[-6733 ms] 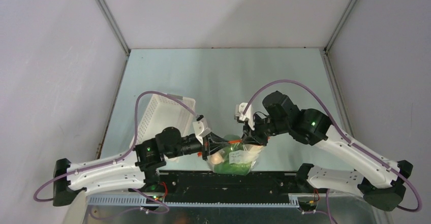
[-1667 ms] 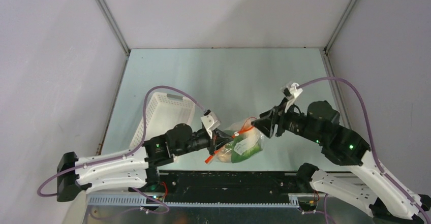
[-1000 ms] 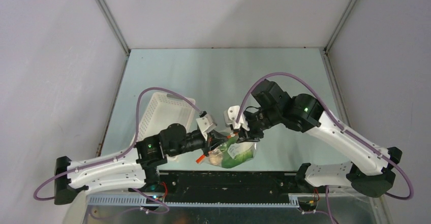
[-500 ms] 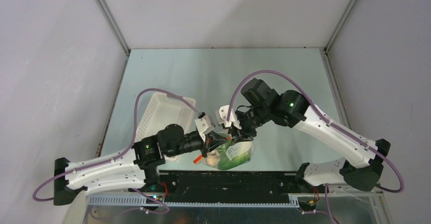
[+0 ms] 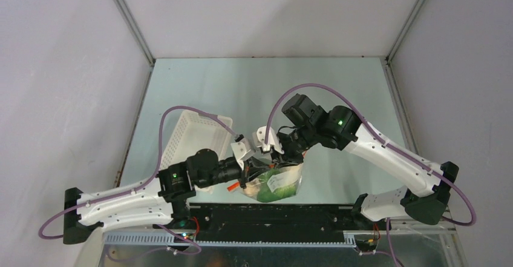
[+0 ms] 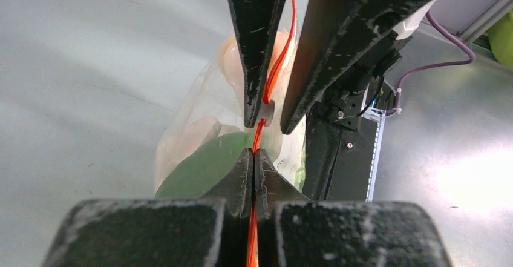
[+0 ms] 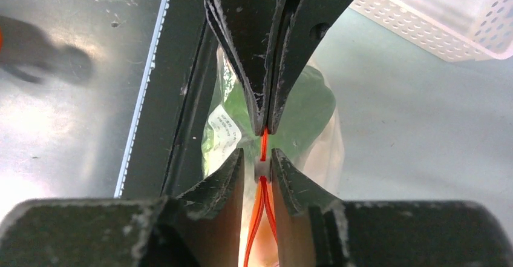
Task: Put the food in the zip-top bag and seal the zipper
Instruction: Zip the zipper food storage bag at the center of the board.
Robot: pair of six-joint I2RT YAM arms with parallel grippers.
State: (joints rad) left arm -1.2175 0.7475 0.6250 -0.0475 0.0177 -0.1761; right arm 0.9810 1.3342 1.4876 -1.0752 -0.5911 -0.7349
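The clear zip-top bag point(image 5: 275, 185) hangs just above the table's near edge, with the food inside: green leaves point(image 6: 212, 167) and pale pieces point(image 6: 199, 135). My left gripper point(image 6: 253, 155) is shut on the red-orange zipper point(image 6: 275, 67), pinching the strip flat. My right gripper point(image 7: 258, 158) faces it from the other side, tip to tip. Its jaws stand narrow around the zipper's small white slider point(image 7: 261, 168). Behind the slider the two orange tracks point(image 7: 260, 218) spread apart. From above, the left gripper point(image 5: 254, 169) and right gripper point(image 5: 279, 158) meet over the bag's mouth.
The white perforated basket point(image 5: 196, 135) stands left of the bag, behind the left arm. The black rail point(image 5: 272, 214) of the arm bases runs just in front of the bag. Grey walls close in the table on three sides.
The right arm has swung left to the bag's mouth and its jaws have narrowed around the white slider. The left gripper has kept its pinch on the strip, shifting slightly.
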